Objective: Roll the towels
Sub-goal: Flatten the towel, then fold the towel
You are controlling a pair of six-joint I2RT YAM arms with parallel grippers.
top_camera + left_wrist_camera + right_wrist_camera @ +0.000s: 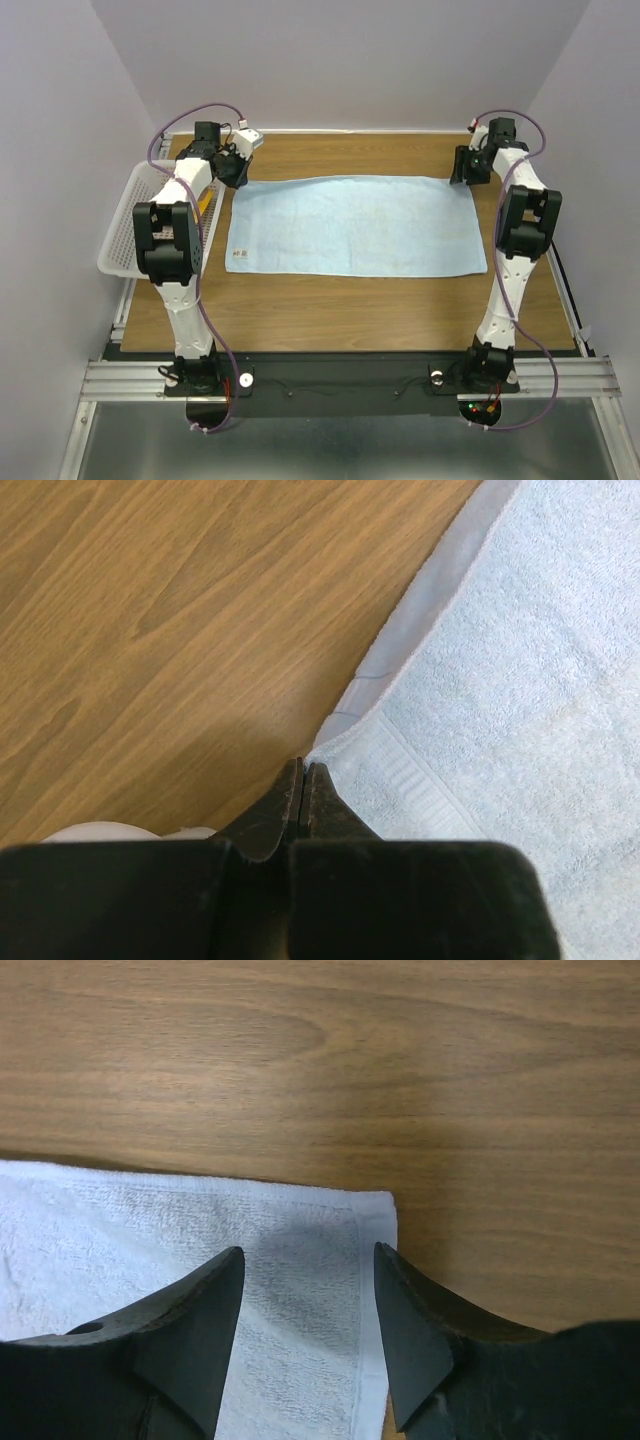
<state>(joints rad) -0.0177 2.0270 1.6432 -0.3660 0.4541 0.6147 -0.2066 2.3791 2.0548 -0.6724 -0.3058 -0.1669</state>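
One blue towel (355,225) flat on table (400,310); white basket (122,240) off its left end. Left gripper (303,772) clamped shut at towel corner; right gripper (308,1252) jaws apart over another.

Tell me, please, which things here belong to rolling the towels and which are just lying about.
For the job: light blue towel, spread flat; left gripper, shut at its corner; right gripper, open over another corner.
Lying about: white basket, on the left.

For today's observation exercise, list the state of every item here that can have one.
light blue towel: spread flat, unrolled.
left gripper: shut at its far-left corner.
right gripper: open over its far-right corner.
white basket: upright, yellow cloth inside.
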